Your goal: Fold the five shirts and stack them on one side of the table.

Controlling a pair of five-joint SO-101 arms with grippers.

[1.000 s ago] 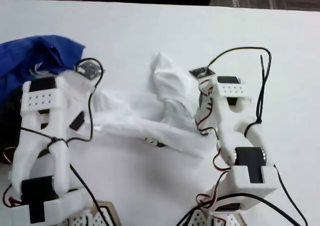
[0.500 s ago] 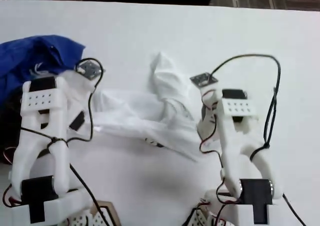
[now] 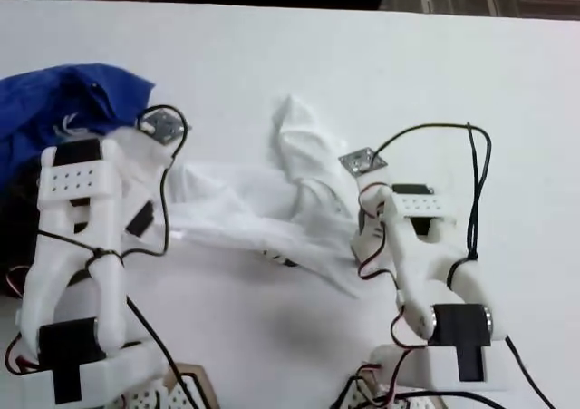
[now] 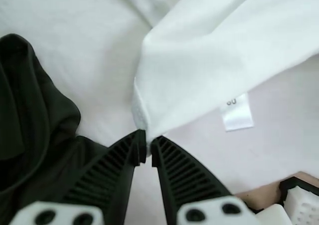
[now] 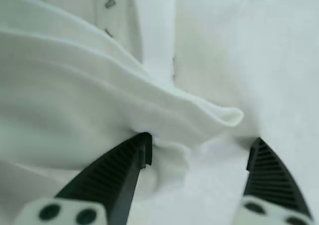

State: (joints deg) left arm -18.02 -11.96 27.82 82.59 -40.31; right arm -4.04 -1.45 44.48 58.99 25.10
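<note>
White table [image 3: 272, 55], seen from the high view. White shirt [image 3: 245, 209] lies crumpled across the middle, strung between my two arms, with one bunched end running toward the far side. Blue shirt [image 3: 54, 105] is heaped at the far-left edge. Dark shirt [image 4: 30, 135] sits just beside the white hem. None of the three is folded.

Left arm [image 3: 77, 219] is parked over the shirt's left end. Right arm [image 3: 408, 246] has drawn back toward its base over the last second, and the cloth beside it has barely shifted.

Left gripper [image 4: 148, 147]: jaws pinched together on the white shirt's hem corner. Right gripper [image 5: 199, 147]: jaws spread wide, one finger touching a raised fold, nothing held. Care tag [image 4: 237, 112] lies flat by the hem.

My read: only one end is secured, so the shirt isn't spread yet. The right side needs a grip on that fold before any folding starts
</note>
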